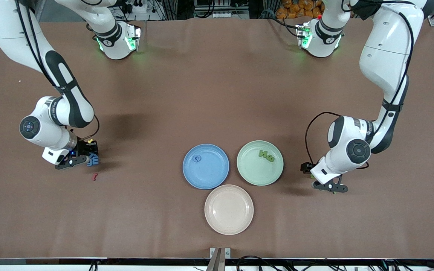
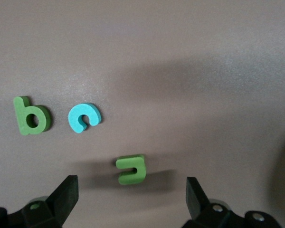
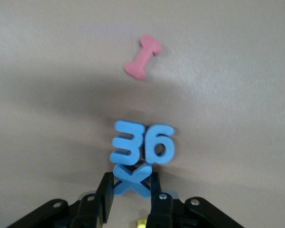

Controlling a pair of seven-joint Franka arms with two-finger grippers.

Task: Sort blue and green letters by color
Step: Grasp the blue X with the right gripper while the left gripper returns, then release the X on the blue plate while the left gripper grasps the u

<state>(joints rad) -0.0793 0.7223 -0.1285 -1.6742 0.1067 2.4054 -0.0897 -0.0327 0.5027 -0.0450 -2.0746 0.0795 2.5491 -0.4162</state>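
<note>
Blue x (image 3: 132, 180) pinched between your right gripper (image 3: 131, 199) fingers, down at table; your left gripper (image 2: 131, 199) low over green n (image 2: 131, 169), fingers wide apart

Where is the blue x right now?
The blue x is pinched in the right tool, low over the table at the right arm's end, touching two more blue letters, with the pink letter close by.

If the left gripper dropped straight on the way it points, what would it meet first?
Most likely the green n-shaped letter, lying on the table between the open left gripper fingers; depth is hard to judge.
</note>
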